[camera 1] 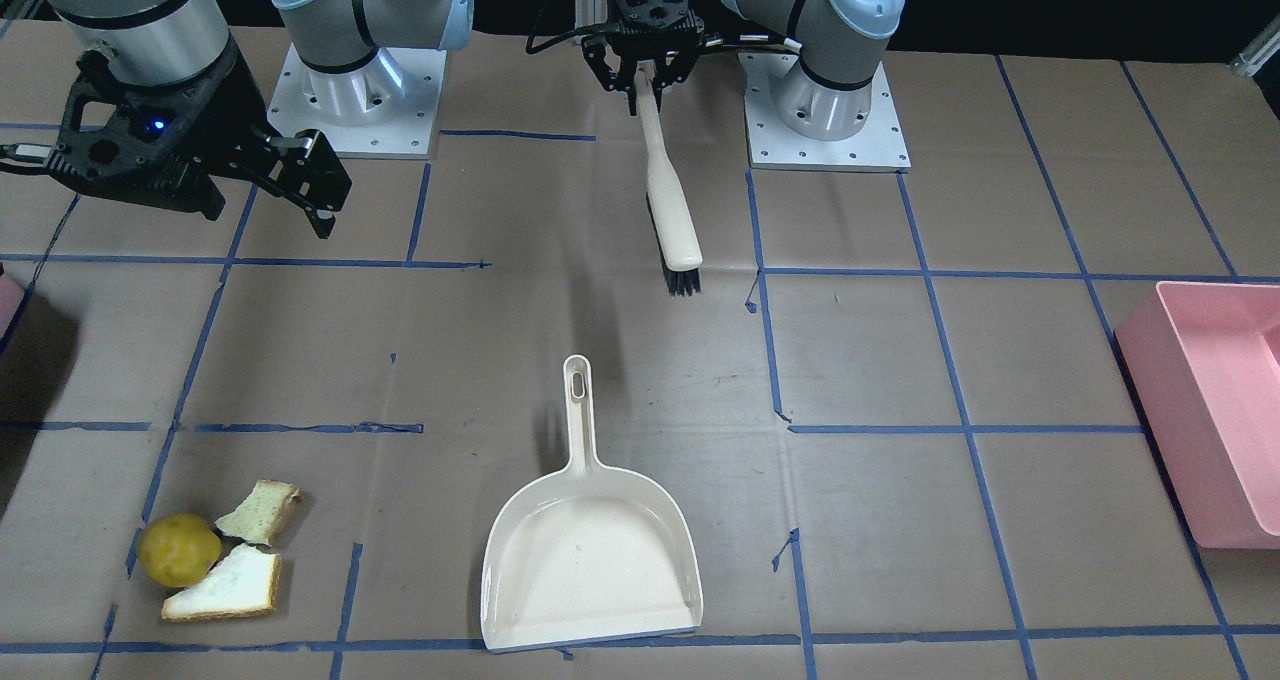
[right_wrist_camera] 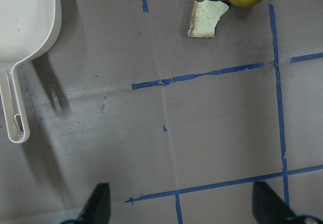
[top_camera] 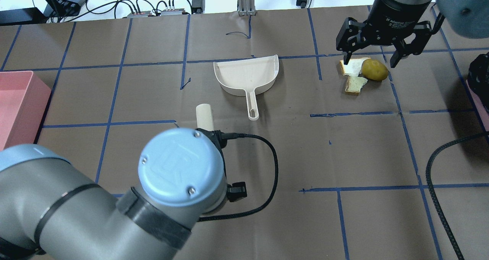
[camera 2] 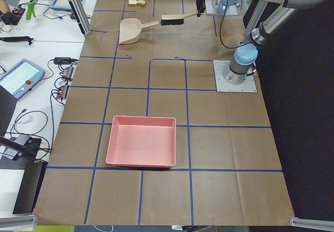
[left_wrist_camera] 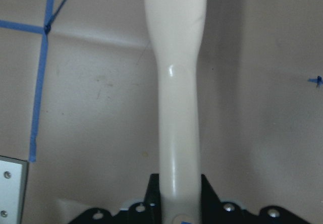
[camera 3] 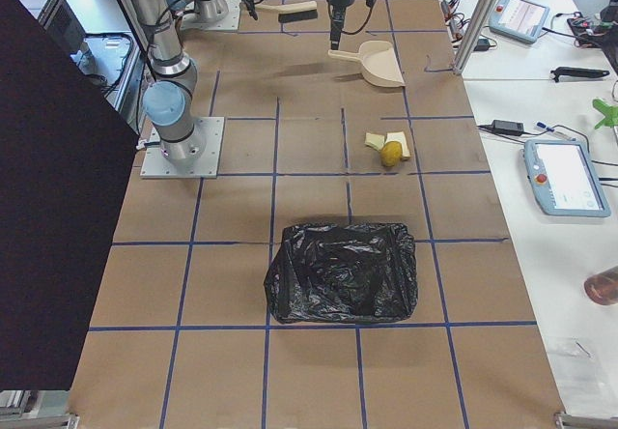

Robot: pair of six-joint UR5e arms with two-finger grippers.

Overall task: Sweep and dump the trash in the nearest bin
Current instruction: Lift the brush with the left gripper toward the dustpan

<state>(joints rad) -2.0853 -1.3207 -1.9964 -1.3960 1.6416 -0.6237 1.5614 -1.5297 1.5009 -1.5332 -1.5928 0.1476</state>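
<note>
Broadly, one table papered brown and gridded with blue tape fills every view. Only the right-side view shows the one crumpled black bag whole, at 6 o'clock from the trash. Only the left-side view shows the one pink tub whole; in the overhead view it is cut off at the 9 o'clock edge.

The left gripper is clamped on the handle of the single brush, as its wrist camera confirms, and the bristles point toward the dustpan. The right gripper hangs with its fingers wide apart. The overhead view sets it over the trash, while the front view shows it raised off the paper.

One cream dustpan lies flat at 12 o'clock in the overhead view, with its handle toward the robot.

The trash is three pieces at 1 o'clock in that view: one yellow lump and two torn bread slices, all touching. They lie near the operators' edge. Bare paper separates them from the dustpan.

The bin shows as a pink sliver at the front view's 9 o'clock edge.
</note>
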